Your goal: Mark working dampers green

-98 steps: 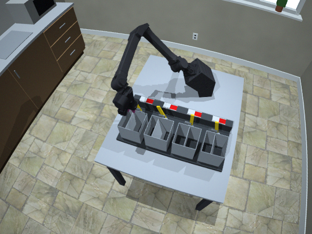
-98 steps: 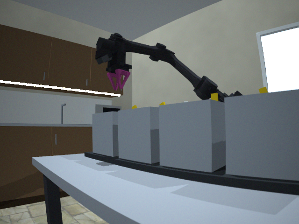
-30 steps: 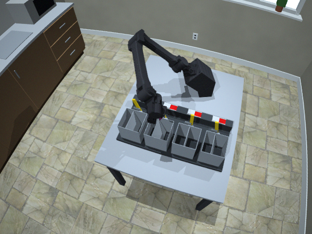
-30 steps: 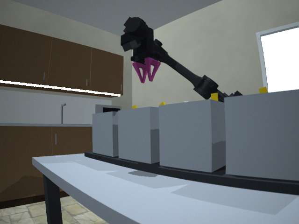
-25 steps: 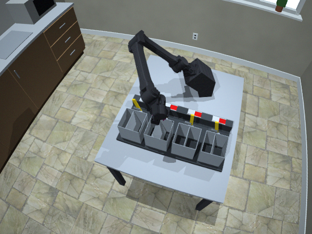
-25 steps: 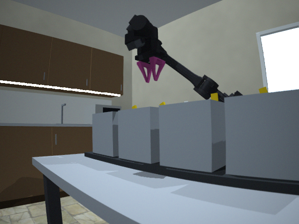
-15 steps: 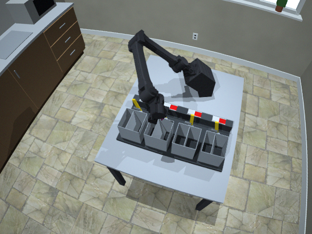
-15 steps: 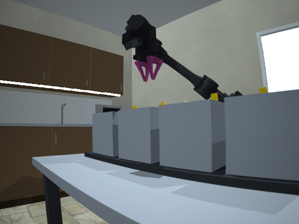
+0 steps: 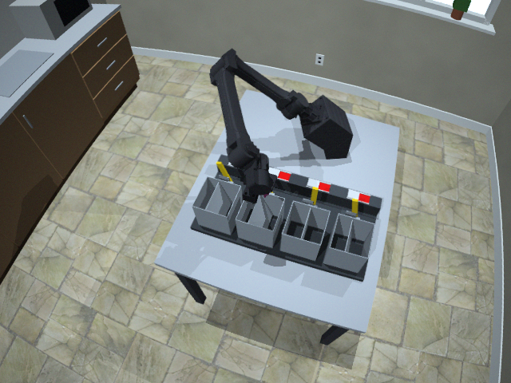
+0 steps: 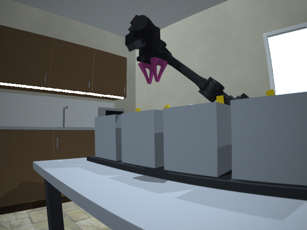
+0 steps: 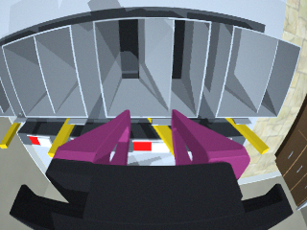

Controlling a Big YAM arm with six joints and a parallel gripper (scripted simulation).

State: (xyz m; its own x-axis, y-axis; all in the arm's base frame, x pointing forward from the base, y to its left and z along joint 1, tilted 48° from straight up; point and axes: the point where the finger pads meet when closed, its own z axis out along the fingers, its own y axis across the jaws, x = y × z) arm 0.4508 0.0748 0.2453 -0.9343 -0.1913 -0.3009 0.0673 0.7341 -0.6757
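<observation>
Four grey box dampers stand in a row on a dark base (image 9: 284,242). From the left in the top view, the first (image 9: 216,203) and second (image 9: 259,220) show slanted blades. The third (image 9: 305,230) and fourth (image 9: 348,242) show upright blades. Three sliders (image 9: 278,174) (image 9: 318,184) (image 9: 358,195) show white and red; the leftmost slider is hidden by the arm. Yellow levers (image 9: 223,171) (image 9: 314,194) stand by the dampers. My gripper (image 9: 263,195) (image 10: 152,79) hangs well above the second damper, fingers apart and empty. A red slider patch (image 11: 142,146) shows between them.
The arm's base block (image 9: 327,128) sits on the far side of the table. The table's edges lie close to the damper row at the left. Cabinets and a counter (image 9: 49,82) stand off to the left.
</observation>
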